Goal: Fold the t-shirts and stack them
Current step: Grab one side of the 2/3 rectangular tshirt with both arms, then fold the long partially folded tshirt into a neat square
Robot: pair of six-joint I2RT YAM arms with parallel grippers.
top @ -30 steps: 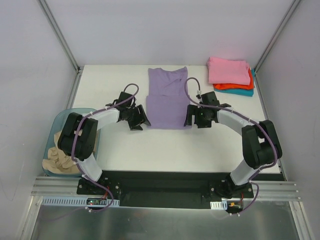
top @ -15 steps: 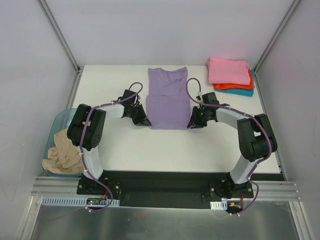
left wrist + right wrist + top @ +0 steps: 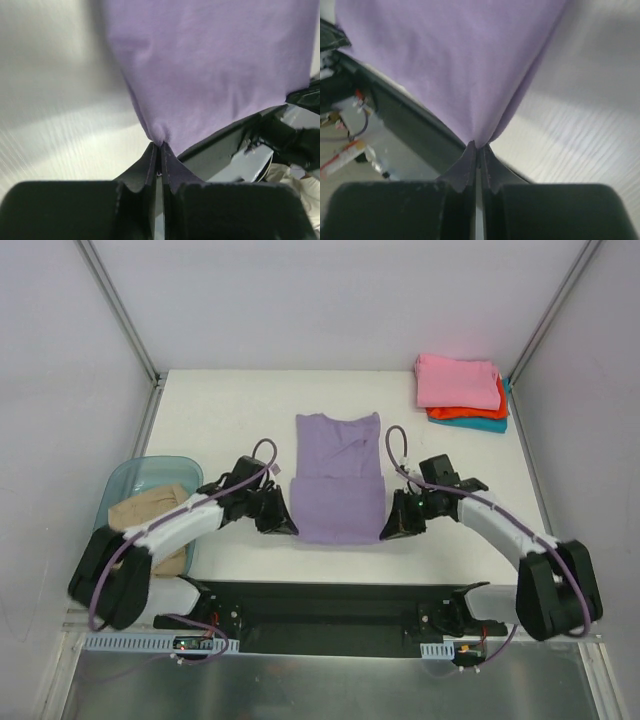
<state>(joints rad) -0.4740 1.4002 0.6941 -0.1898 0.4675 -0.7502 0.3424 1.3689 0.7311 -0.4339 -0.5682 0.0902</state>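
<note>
The lavender t-shirt point(image 3: 339, 476) lies lengthwise in the middle of the white table, its hem end toward the arms. My left gripper point(image 3: 290, 529) is shut on the near left corner of the lavender t-shirt point(image 3: 200, 65), the cloth pinched at the fingertips. My right gripper point(image 3: 385, 534) is shut on the near right corner of the same shirt point(image 3: 450, 60). A folded stack sits at the far right: the pink t-shirt point(image 3: 457, 380) on top, the orange-red one point(image 3: 470, 412) under it, the teal one point(image 3: 492, 425) at the bottom. The tan t-shirt point(image 3: 146, 515) lies in the bin.
A translucent pale-blue bin point(image 3: 125, 480) stands off the table's left edge. The black base rail point(image 3: 330, 610) runs along the near edge just behind both grippers. Grey walls close in the table on three sides.
Both grippers closed on the near corners of the lavender shirt and pulled it toward the arms; the whole shirt slid nearer the front edge.
</note>
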